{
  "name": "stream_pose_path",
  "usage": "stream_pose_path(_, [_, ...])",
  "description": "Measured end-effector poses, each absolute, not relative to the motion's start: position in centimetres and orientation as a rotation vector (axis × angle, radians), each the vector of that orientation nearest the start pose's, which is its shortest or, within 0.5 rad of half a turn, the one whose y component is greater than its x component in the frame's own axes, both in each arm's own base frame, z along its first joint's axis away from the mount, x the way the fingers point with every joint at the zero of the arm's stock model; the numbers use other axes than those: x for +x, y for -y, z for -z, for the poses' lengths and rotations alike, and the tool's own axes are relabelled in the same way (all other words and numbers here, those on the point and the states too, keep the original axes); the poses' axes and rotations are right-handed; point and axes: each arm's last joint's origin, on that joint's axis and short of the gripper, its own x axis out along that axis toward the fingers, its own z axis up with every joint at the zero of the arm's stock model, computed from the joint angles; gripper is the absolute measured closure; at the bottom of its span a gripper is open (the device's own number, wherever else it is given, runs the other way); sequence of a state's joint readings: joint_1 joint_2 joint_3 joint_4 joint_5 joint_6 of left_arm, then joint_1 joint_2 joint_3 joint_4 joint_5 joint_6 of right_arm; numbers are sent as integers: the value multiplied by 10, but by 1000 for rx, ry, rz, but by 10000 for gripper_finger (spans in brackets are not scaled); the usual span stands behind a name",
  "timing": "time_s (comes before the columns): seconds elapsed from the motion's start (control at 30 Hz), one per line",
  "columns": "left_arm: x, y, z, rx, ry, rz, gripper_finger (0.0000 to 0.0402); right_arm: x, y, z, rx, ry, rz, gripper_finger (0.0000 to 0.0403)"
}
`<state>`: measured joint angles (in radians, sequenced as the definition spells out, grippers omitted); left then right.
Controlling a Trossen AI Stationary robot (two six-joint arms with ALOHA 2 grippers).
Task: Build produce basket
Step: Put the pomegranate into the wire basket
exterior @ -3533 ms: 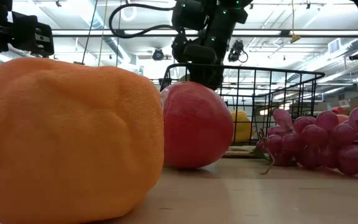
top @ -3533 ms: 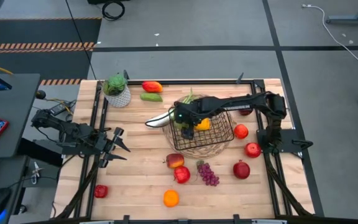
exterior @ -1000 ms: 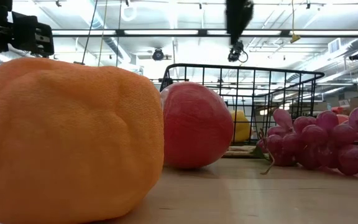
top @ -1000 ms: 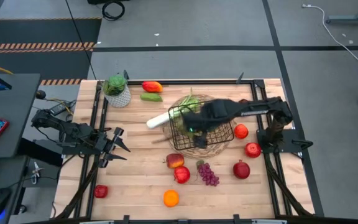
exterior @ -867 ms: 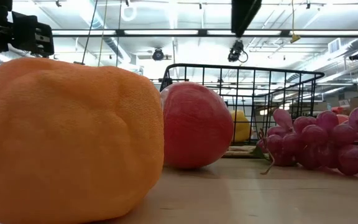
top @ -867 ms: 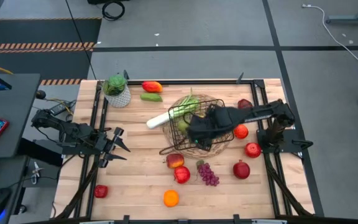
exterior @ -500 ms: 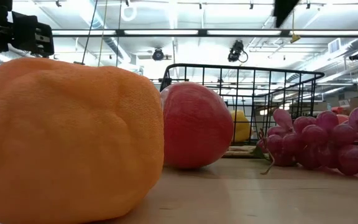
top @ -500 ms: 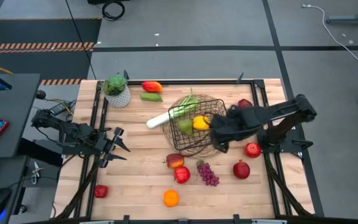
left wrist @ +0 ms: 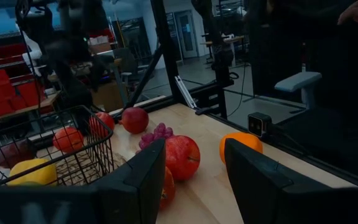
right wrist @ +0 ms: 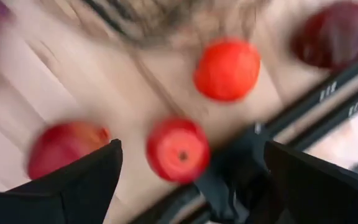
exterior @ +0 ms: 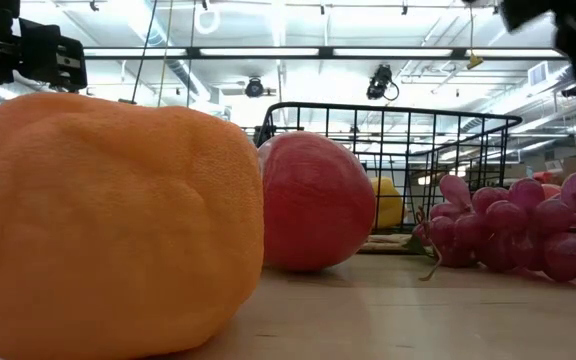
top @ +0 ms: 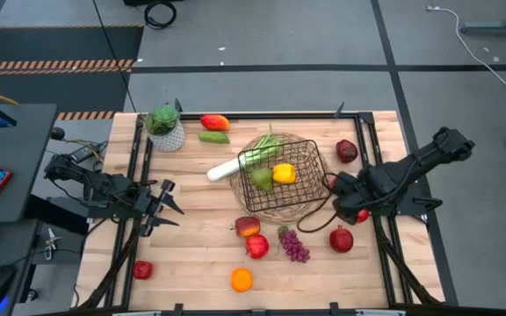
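While your right end effector [top: 334,189] hangs spread and empty above smooth red apples [right wrist: 178,149], the black wire basket [top: 285,178] sits just beside it; the left end effector [top: 167,204] waits half-parted near the counter [top: 191,254] edge.

wooden table [top: 183,254], round mat [top: 310,209], scattered produce [top: 242,279]

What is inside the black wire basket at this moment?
Inside the basket lie a yellow piece and a green piece. The leek lies below its rim with its white end outside. A woven mat lies underneath; the pieces cover the basket floor below them.
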<state>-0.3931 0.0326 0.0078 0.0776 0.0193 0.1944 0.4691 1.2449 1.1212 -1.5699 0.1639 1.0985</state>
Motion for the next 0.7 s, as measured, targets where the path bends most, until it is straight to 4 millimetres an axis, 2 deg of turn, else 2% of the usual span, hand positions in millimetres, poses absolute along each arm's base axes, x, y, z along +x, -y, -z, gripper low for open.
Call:
stream_pose_path(0.1, [91,38,-171,182,92,406,230,151,-73,-271,355,-1551,670,8])
stream_pose_path(0.23, [91,38,-171,182,92,406,230,154,-81,-260,419,-1566,598,8])
stream_pose_path(0.47, [91,38,-171,182,92,406,230,166,-103,-258,596,-1412,503,8])
stream_pose_path(0.6, [91,38,-171,182,92,406,230,170,-109,-258,811,-1330,643,8])
stream_pose_path(0.7, [91,38,-171,182,92,406,230,170,-111,-253,910,-1286,786,8])
